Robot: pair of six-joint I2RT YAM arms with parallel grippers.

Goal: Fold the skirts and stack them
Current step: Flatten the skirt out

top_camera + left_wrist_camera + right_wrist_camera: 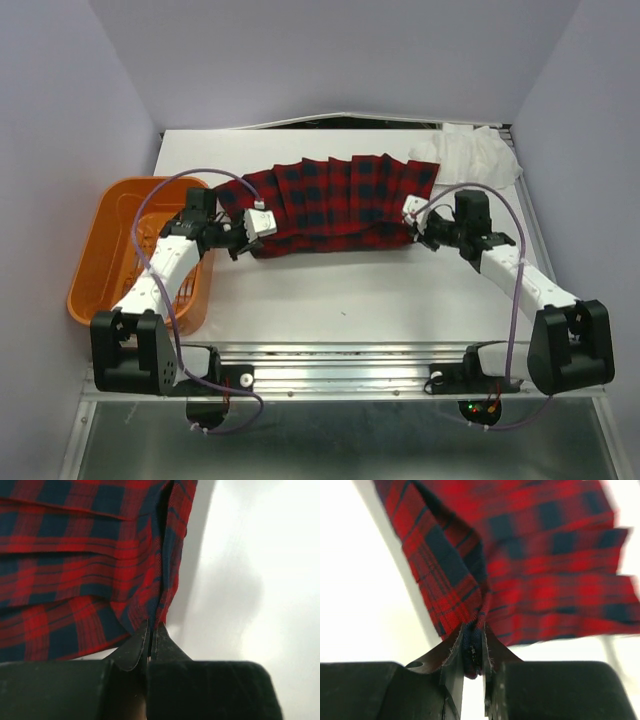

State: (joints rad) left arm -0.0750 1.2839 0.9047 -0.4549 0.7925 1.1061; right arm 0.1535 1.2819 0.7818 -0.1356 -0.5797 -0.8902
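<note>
On the white table (340,300), mid-surface, the red-and-navy plaid skirt (330,200) lies spread widthwise, with its pleats fanning toward the far edge and its near edge running between the two arms. The left gripper (260,228) is at the skirt's left end. In the left wrist view its black fingers (132,652) are pressed together on the fabric edge, and a shadow falls on the table just beside that edge. The right gripper (410,218) is at the skirt's right end. In the right wrist view, which is slightly blurred, its fingers (451,655) are clamped on a bunched fold of plaid, with a dark strip of cloth visible between them. An orange basket (100,250) sits at the table's left edge, partly under the left arm. A crumpled white cloth (480,155) lies at the far right corner, just beside the skirt's far right corner — contact between them cannot be determined.
</note>
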